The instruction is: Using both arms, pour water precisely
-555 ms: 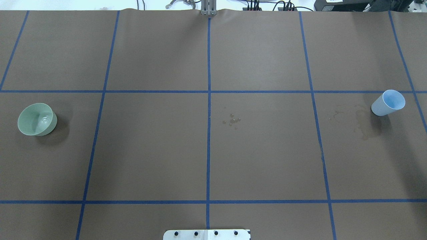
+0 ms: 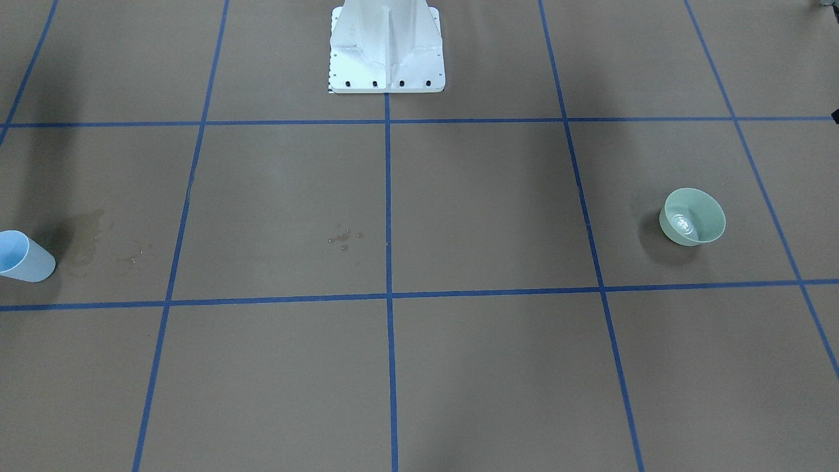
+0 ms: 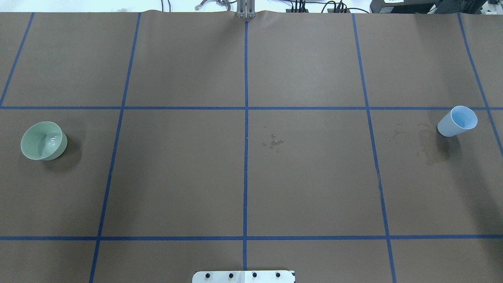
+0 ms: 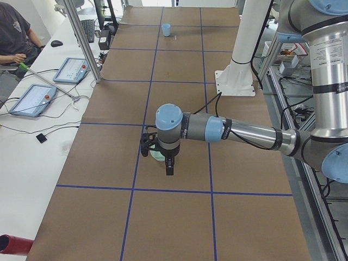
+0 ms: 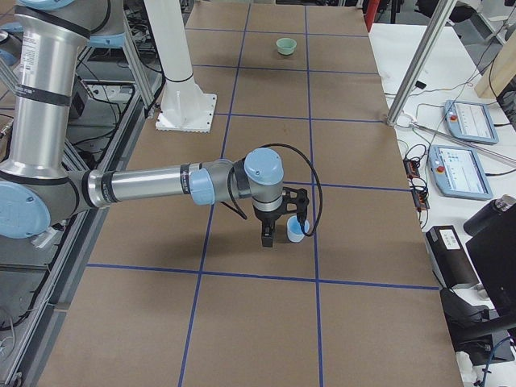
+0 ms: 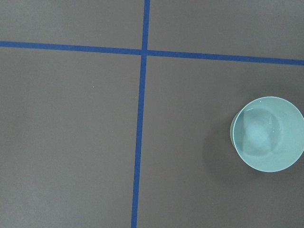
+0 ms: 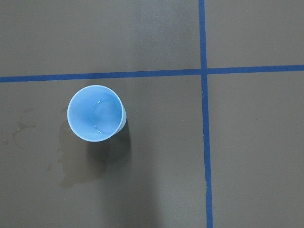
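- Brown paper covers the whole table [image 3: 306, 188], marked into large squares by blue tape [image 3: 246, 78].
- left arm [image 4: 239, 130]: near and large in the left side view, reaching out level over the table with its wrist turned down.
- right arm [image 5: 145, 185]: near and large in the right side view, posed the same way over the opposite end of the table.
- pedestal [image 2: 387, 46]: white, bolted down at the middle of the robot's edge of the table.
- person [image 4: 13, 32]: seated at the white side bench, seen only in part.
- left gripper [image 4: 168, 163]: black, pointing down and overlapping the bowl in the left side view. It shows in no other view; the fingers are spread wide open.
- right gripper [image 5: 278, 222]: black, pointing down just beside the cup in the right side view. Its fingers are likewise spread wide open.
- bowl [image 3: 43, 140]: pale green, upright, at the far left of the middle row of squares.
- cup [image 3: 458, 121]: light blue, upright, at the far right of the same row, well apart from the bowl.
- water [image 6: 259, 133]: a shallow clear pool with ripples in the bottom of the bowl; faint glints also show inside the cup.
- stain [image 3: 430, 145]: a dark wet patch on the paper just beside the cup.
- droplets [image 3: 274, 141]: a small cluster near the table's centre, just right of the middle tape line.
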You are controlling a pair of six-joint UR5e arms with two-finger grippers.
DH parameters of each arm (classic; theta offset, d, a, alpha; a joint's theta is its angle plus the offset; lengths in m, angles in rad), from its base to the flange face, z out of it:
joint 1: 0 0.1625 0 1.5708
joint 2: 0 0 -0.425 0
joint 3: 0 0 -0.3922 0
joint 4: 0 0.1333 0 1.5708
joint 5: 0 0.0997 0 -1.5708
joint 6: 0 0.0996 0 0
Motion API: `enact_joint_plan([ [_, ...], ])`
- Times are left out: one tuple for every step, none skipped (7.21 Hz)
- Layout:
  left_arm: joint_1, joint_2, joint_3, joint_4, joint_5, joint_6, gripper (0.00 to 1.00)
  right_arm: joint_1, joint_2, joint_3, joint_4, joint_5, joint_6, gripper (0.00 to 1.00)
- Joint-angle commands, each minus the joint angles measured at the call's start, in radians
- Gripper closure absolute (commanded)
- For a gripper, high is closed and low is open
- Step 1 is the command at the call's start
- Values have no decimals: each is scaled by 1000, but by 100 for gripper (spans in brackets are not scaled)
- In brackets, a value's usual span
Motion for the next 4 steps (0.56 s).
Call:
enact_joint_plan([
  [0,6,-10,3,-38,-2,0,-2,5,-3,9,-2,8,1],
  [3,11,6,-11,-86,3,0,-2,5,-15,9,5,8,1],
  [18,8,11,-25,-89,-23,0,-2,10,-23,10,62,1,1],
  [76,-14,16,-28,-88,-55,0,0,8,-17,10,72,5,1],
])
